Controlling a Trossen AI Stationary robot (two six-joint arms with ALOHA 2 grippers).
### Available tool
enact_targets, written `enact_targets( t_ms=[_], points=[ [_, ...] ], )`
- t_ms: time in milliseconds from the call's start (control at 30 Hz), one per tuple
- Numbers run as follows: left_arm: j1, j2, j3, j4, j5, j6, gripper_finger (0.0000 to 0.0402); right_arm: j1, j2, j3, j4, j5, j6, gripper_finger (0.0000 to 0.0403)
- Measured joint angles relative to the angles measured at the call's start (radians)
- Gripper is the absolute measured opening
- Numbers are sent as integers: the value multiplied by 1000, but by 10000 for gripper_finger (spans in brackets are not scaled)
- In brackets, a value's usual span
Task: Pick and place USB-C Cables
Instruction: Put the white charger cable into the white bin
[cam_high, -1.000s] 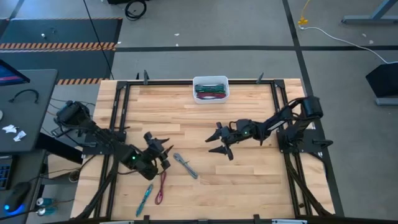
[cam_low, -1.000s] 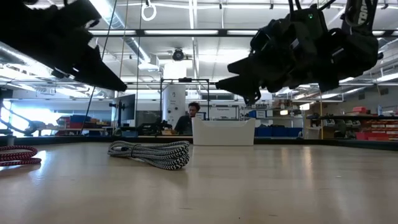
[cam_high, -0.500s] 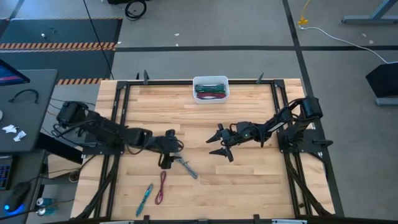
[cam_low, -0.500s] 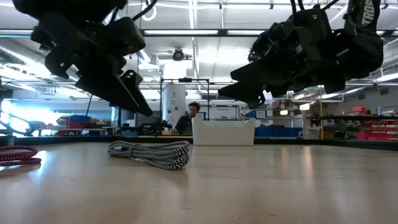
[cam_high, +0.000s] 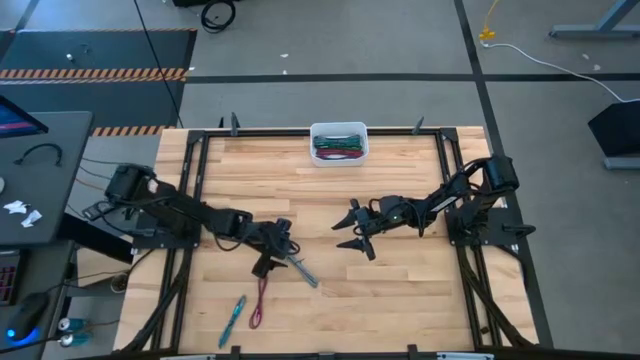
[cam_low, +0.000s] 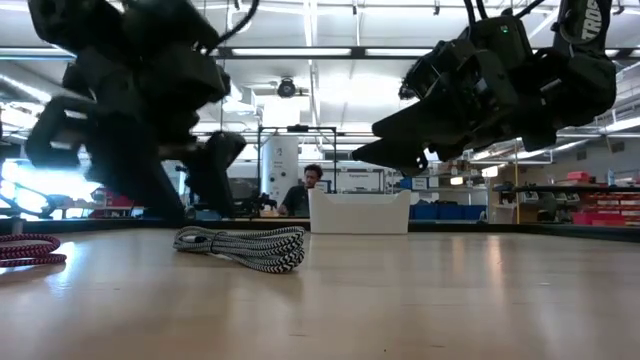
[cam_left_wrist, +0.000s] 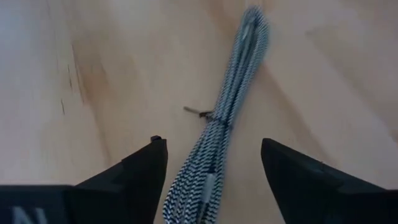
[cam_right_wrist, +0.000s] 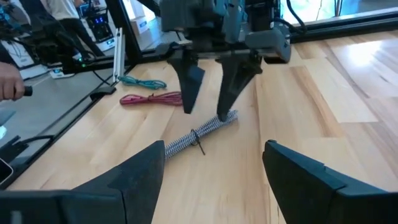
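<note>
Wooden slatted table (cam_high: 400, 290): left gripper (cam_high: 272, 251), fingers spread, straddles the grey-white braided cable bundle (cam_high: 299, 267) lying mid-table. Grasp step; next likely descend, close. Right gripper (cam_high: 352, 229) waits spread, mid-table.

Grey cable (cam_left_wrist: 211, 143) cut off at frame edge (near end), bin contents (cam_high: 339, 146) indistinct

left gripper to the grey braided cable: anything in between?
Nothing visible. The left gripper is open, right above one end of the grey cable, a finger on each side and only bare table around it. The maroon cable and teal cable lie apart from it. The right gripper hangs open mid-table.
</note>
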Motion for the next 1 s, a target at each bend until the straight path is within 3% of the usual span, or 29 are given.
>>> enact_targets(
  t_ms=[333, 667, 1000],
  points=[
    [14, 92, 2, 22, -32, -33, 185, 0, 0, 0, -18, 0, -2, 274],
    [17, 91, 4, 2, -51, -166, 41, -1, 0, 0, -48, 3, -19, 274],
    [19, 94, 0, 45, -57, -218, 46, 12, 0, 22, -100, 51, -12, 274]
  ],
)
